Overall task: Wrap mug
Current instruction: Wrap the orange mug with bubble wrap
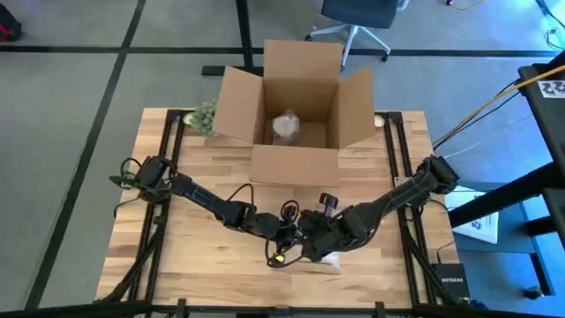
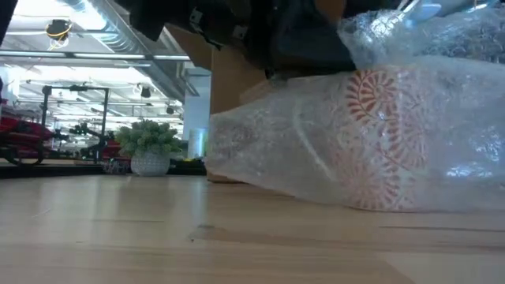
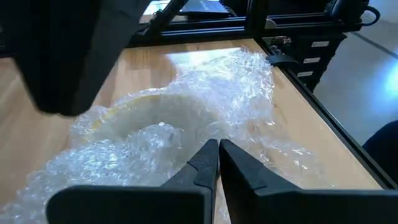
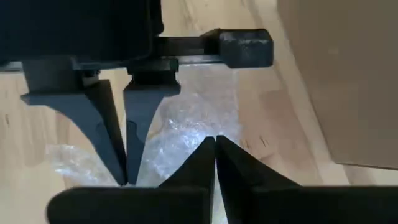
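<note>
Both hands — left (image 3: 217,149), right (image 4: 214,144) — pinched on bubble wrap (image 3: 205,106)

Grey carpet floor (image 1: 71,88) crossed by dark lines; office chair base (image 1: 353,35) at twelve o'clock. Ceiling strip lights (image 2: 47,59) and shelving (image 2: 71,118) fill the room beyond at nine o'clock.

Robotics lab / open-plan workspace. Wood-slat surface (image 1: 212,238) on a black metal frame, two arms bolted at its left and right edges. Grey carpet floor (image 1: 71,132) marked with black tape lines, office chair (image 1: 357,18) beyond the far edge. Low view: exposed ceiling ducting (image 2: 118,39) with strip lights, more equipment racks (image 2: 71,126) in the background.
</note>
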Controlling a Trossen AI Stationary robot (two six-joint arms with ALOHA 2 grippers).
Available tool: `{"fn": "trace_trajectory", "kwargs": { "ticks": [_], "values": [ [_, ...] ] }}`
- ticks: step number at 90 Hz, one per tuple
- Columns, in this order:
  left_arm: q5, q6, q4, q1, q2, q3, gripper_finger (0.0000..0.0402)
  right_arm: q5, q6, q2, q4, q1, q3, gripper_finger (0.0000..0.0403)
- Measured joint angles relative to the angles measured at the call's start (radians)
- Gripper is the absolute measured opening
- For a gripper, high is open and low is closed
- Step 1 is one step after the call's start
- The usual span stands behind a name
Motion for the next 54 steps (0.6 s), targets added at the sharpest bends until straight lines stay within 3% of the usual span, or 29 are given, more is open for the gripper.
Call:
{"fn": "trace_trajectory", "kwargs": {
  "ticks": [8,22,44,54],
  "values": [
    [0.000,0.000,0.000,0.000,0.000,0.000,0.0000,-0.016,0.007,0.009,0.062,0.000,-0.053,0.0000],
    [-0.001,-0.001,-0.002,0.000,0.000,-0.001,0.0000,-0.141,0.037,0.018,0.210,0.001,-0.166,0.0000],
    [-0.006,-0.005,0.007,0.002,0.000,0.000,0.0000,-0.204,0.082,0.023,0.357,-0.023,-0.322,0.0000],
    [-0.007,-0.005,0.006,0.002,0.000,0.000,0.0000,-0.222,0.076,0.022,0.364,-0.041,-0.327,0.0000]
  ]
}}
